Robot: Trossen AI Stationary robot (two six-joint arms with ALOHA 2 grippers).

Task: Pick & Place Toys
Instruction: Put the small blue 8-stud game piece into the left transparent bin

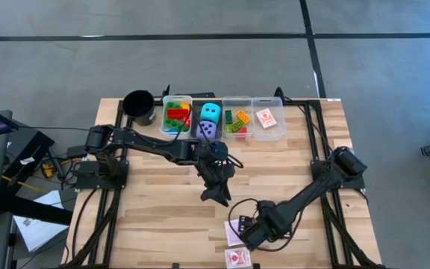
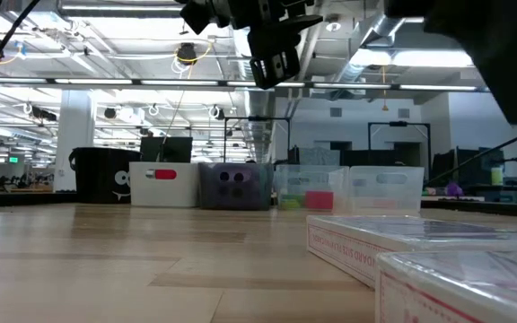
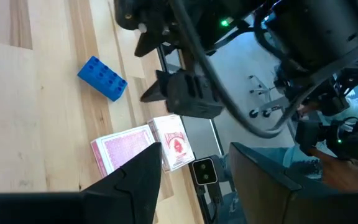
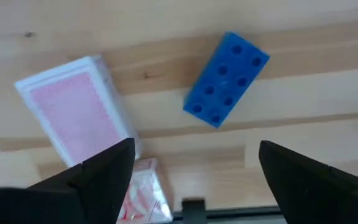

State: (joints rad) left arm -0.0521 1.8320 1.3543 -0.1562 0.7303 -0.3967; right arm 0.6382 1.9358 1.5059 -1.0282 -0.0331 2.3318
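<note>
Black cup (image 1: 138, 104) beside perhaps four bins (image 1: 268, 127) on table (image 1: 155, 209).

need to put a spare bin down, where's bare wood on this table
Bare: the table's near-left part, below the left gripper, and the strip between bins and arms. Crowded: the near edge around the right gripper, with card packs and blue brick.

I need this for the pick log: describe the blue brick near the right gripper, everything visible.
The blue brick is a small rectangular block of glossy plastic, with two rows of four studs facing up. It lies flat and askew on the bare wooden table, near the front edge. Nothing touches it: the pink-backed card pack lies apart beside it, and the open right gripper hovers above it.
</note>
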